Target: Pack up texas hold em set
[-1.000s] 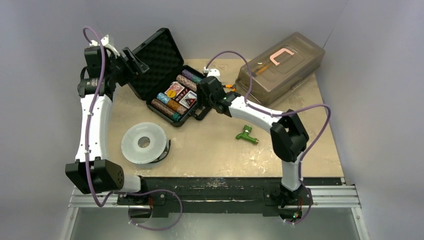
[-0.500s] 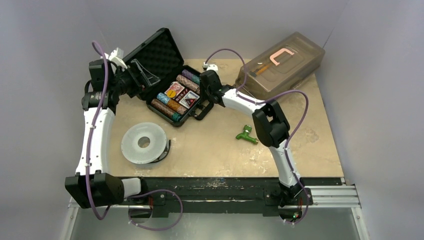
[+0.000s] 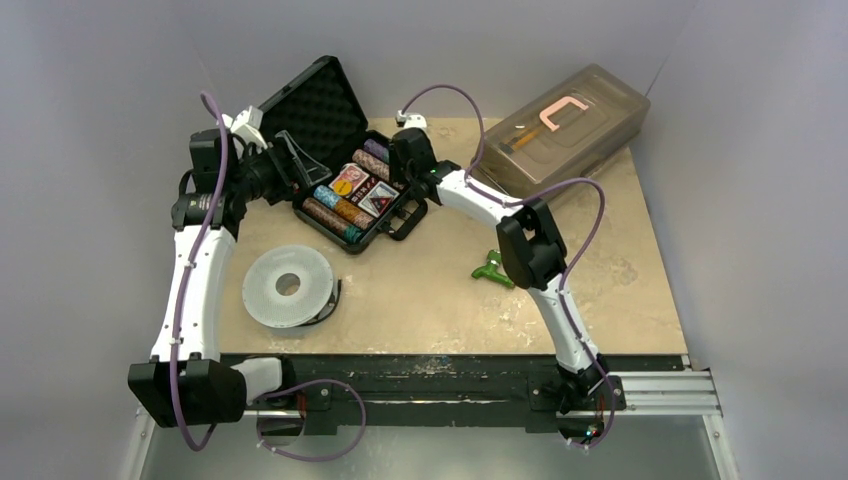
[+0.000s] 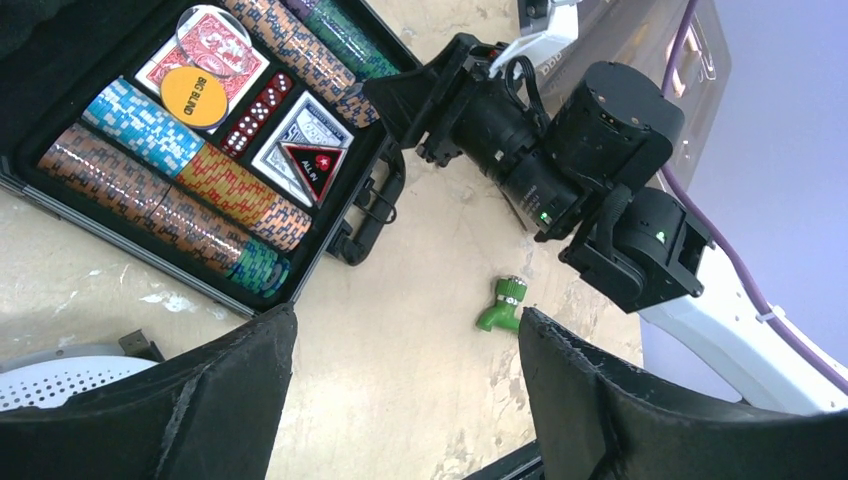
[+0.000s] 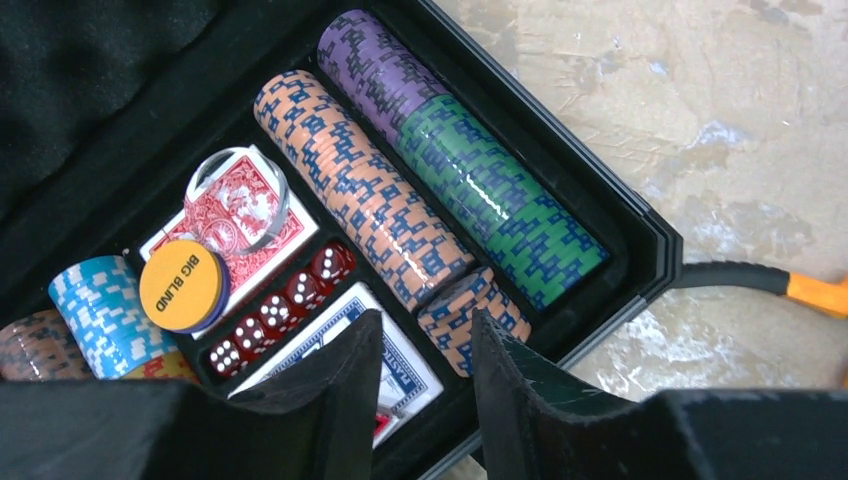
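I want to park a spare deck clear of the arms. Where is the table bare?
Mid-table is bare, bordered by the white spool, the black case and the green toy faucet; so is the patch right of the faucet, before the grey box. Crowded: far left, where the left gripper and right gripper hover at the case.

Scuffed beige tabletop (image 3: 420,290), plain pale grey walls (image 3: 90,150), metal rail (image 3: 660,395) along near edge

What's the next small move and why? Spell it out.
Probably lower the right end effector to the tilted chips at the end of their row, to straighten them: it hangs low over the chips, everything else looks packed, and the lid stands open.
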You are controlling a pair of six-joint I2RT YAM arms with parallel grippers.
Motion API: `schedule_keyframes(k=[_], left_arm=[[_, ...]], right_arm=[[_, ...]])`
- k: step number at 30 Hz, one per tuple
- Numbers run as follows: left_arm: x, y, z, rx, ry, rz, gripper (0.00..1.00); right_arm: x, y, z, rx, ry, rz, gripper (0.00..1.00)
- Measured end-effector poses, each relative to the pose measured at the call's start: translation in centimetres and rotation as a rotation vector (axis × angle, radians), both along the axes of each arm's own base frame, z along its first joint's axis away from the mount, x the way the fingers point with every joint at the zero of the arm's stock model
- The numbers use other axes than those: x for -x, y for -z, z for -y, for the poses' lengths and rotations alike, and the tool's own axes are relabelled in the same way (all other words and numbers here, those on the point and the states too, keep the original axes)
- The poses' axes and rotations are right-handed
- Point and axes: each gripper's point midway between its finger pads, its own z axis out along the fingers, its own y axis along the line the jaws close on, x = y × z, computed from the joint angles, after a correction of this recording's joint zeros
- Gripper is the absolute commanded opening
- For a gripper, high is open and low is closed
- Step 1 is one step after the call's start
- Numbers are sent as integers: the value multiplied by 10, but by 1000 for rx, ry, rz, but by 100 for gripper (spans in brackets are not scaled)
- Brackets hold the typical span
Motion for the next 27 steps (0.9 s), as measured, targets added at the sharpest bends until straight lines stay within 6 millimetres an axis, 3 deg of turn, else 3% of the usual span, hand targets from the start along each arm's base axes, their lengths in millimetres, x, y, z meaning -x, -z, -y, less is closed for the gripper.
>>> schedule_keyframes(k=[9,12,17,25,27], left_arm=[[4,3,-1,-20,12,-3,79],[5,2,-1,-28,17,-4,79],[5,-11,-1,-33,20,21,79],[3,-27,-1,-40,19,62,79],[3,-27,-1,-39,20,62,79]], right_arm=[[-12,19,-10,-2,-9,-11,15],[-13,26,-12,-4,-11,-18,15],[-14,29,-16,-15,-20,-22,17],[-19,29,-17,13,-27,-21,38],[-17,26,-13,24,-24,-17,39]])
